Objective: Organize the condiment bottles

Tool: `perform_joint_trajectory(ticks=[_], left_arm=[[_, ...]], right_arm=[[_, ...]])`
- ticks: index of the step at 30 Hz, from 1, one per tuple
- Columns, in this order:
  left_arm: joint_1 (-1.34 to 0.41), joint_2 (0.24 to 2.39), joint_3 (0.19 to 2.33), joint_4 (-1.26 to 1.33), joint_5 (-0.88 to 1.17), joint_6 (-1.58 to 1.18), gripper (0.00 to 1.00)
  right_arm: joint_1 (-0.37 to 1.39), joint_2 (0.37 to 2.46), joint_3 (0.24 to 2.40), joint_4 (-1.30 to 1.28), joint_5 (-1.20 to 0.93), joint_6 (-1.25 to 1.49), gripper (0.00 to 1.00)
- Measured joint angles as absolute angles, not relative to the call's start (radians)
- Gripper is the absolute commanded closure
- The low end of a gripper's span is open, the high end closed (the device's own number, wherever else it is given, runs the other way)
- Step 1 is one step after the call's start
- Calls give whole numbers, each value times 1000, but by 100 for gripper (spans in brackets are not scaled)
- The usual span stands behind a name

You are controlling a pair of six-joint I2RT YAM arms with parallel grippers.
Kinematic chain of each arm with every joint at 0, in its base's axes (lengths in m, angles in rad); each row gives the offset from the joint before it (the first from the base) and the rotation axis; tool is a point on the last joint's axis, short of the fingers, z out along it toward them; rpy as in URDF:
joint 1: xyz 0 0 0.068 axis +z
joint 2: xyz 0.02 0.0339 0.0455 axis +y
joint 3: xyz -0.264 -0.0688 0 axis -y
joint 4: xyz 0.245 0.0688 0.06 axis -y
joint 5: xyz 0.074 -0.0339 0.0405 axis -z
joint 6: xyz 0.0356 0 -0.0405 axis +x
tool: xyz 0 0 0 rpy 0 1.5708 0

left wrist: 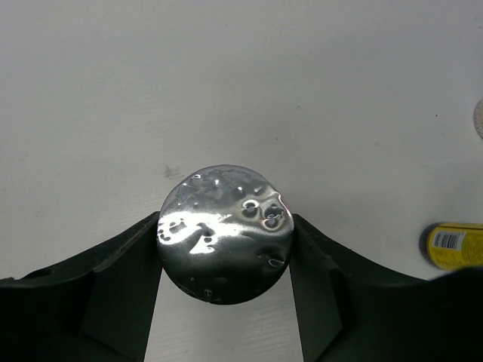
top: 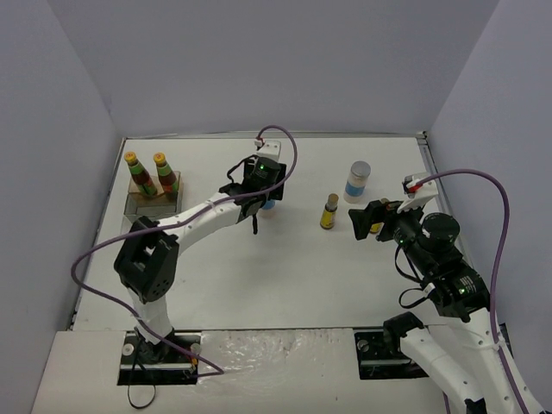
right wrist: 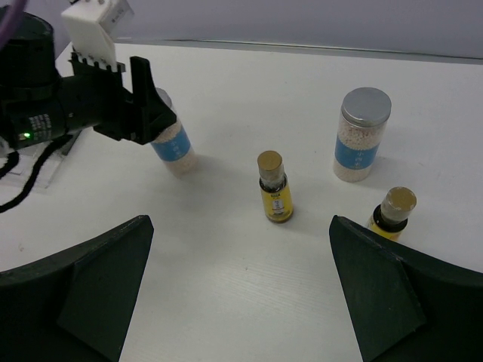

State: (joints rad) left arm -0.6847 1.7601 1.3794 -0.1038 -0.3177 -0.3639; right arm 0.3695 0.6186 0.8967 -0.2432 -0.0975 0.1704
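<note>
Top external: left jaws mostly hide jar (top: pixel 269 207); right jaws half-hide yellow bottle (top: pixel 377 228).

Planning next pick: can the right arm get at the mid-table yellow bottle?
Probably yes: the right gripper is open and faces the yellow bottle, which stands upright on its own, and nothing stands between them.

No wording can be read anywhere. The middle yellow bottle (right wrist: pixel 275 197), centre of the right wrist view, has a label with tiny dark print too small to make out. The blue bands on the left jar (right wrist: pixel 172 143) and the right jar (right wrist: pixel 361 136) show no letters. The red-green labels on the dark bottles (top: pixel 144 179), upper left of the top view, are blurred.
</note>
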Motion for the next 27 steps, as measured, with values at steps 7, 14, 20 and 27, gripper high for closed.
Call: perform_joint_trajectory(ticks=[7,14,20,27], left_arm=[[-578,1449,1287,-207,-331,-365,85],[-276,1232,1181,-274,-347,-346,86],[-70,1218,1135,-306,-291,-324,87],[138,1298,1134,-260,-218,-297,87]], right_arm=[[369,621,897,-243,-102,156,0],[369,633,897,-237,-114,153,0],[369,644,897,-227,-128,153,0],[369,645,897,-219,-140,153,0]])
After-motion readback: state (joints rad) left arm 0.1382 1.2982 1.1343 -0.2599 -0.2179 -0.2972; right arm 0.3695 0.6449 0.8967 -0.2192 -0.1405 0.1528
